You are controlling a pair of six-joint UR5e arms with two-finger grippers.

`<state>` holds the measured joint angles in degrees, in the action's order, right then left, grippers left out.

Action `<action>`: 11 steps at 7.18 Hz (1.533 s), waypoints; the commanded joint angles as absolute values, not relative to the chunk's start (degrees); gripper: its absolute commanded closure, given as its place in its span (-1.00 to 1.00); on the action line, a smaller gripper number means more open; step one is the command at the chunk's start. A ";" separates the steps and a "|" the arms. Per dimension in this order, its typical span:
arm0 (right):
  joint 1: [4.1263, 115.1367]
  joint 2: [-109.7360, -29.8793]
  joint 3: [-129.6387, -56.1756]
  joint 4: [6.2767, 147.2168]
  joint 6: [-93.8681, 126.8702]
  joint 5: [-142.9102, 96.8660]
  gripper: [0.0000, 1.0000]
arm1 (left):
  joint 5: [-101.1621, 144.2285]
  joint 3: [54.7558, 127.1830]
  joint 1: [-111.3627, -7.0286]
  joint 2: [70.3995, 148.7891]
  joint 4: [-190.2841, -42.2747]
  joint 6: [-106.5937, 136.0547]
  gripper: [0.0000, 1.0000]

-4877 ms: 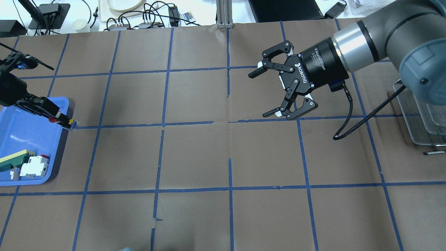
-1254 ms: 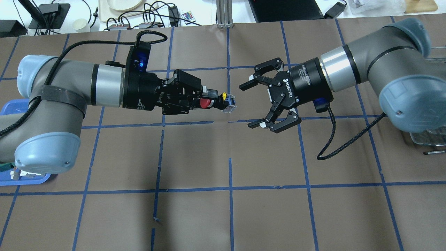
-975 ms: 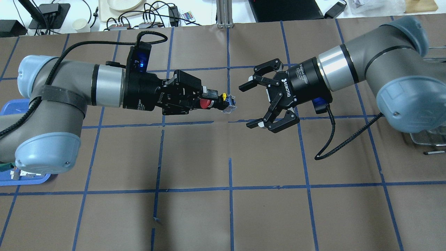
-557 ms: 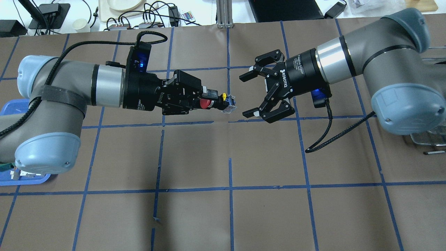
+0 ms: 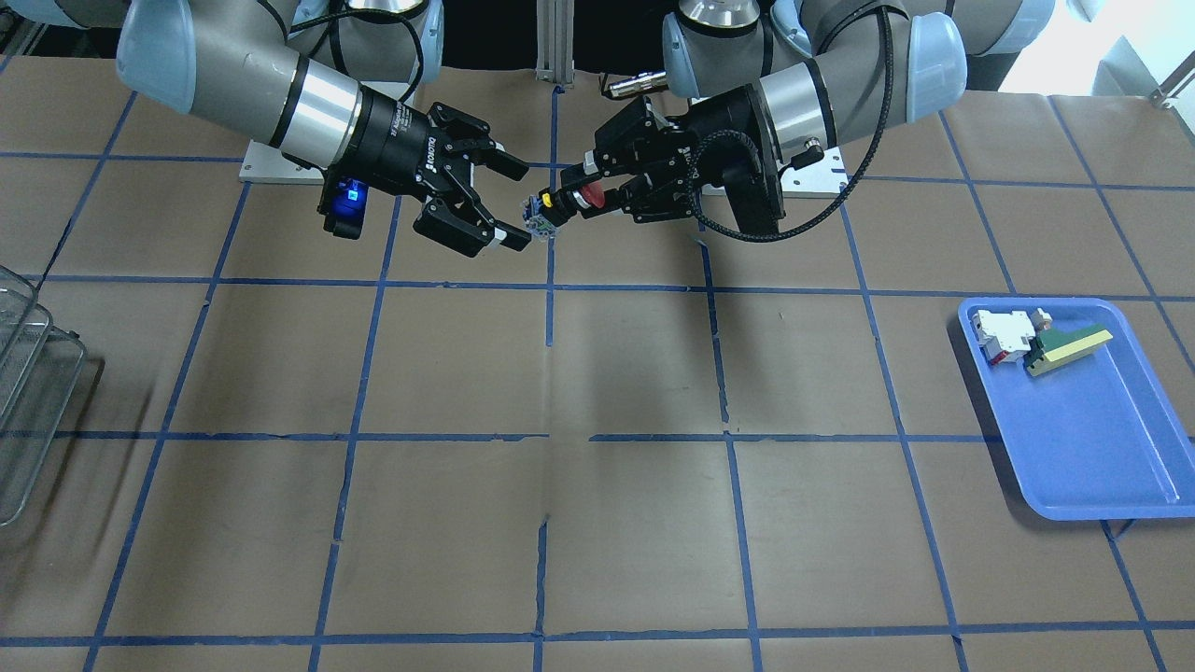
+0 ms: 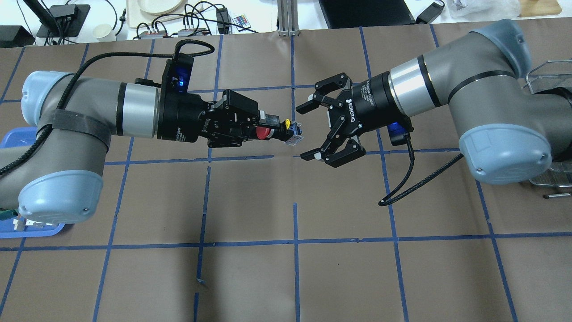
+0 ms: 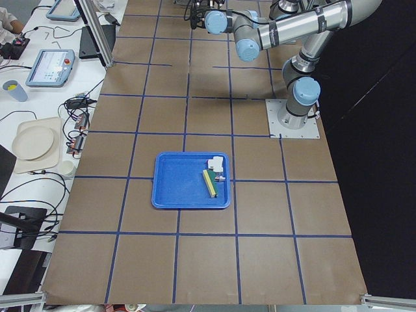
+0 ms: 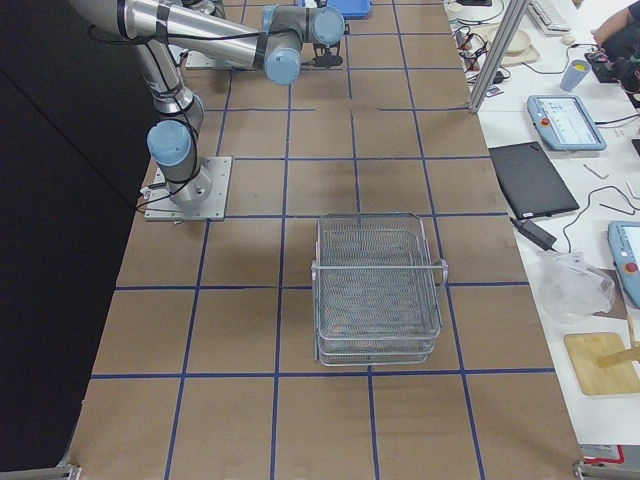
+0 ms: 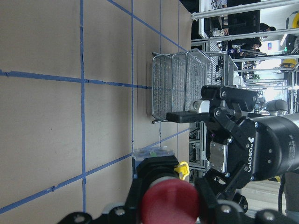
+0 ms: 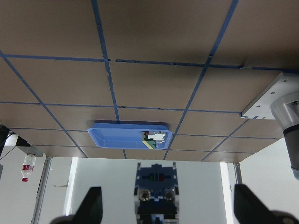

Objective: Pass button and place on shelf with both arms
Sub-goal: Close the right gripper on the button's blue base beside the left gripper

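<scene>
My left gripper (image 6: 268,129) is shut on the button (image 6: 264,133) and holds it level above the middle of the table, with the red cap between the fingers and the clear base (image 5: 539,210) pointing at my right gripper. My right gripper (image 6: 303,132) is open, its fingertips level with the button's base, one on each side and apart from it. In the right wrist view the base (image 10: 156,189) sits between the spread fingers (image 10: 91,205). The wire-mesh shelf (image 8: 380,290) stands at the table's right end.
A blue tray (image 5: 1092,448) at the robot's left end holds a white-and-red block (image 5: 1001,334) and a green-and-yellow wedge (image 5: 1064,347). Cables and devices lie past the table's far edge (image 6: 187,22). The brown table is marked with a grid of blue tape.
My left arm carried the button from the tray to the middle and then held still. My right gripper, still open, has moved left until its fingers flank the button's base.
</scene>
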<state>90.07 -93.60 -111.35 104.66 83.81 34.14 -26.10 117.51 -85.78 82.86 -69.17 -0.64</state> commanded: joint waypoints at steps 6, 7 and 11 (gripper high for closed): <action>92.02 -93.60 -111.53 104.77 84.82 34.28 -0.40 | -26.10 117.51 -85.78 82.71 -69.17 -0.70 0.85; 92.02 -93.60 -111.45 104.77 84.81 34.28 0.14 | -26.10 117.51 -85.87 82.71 -69.17 -0.70 0.85; 92.02 -93.52 -111.27 104.77 84.55 34.19 0.78 | -26.10 118.47 -85.78 82.71 -68.47 -0.70 0.84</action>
<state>92.02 -93.58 -111.37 104.80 84.80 34.20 -26.09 117.90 -85.79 82.69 -68.99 -0.70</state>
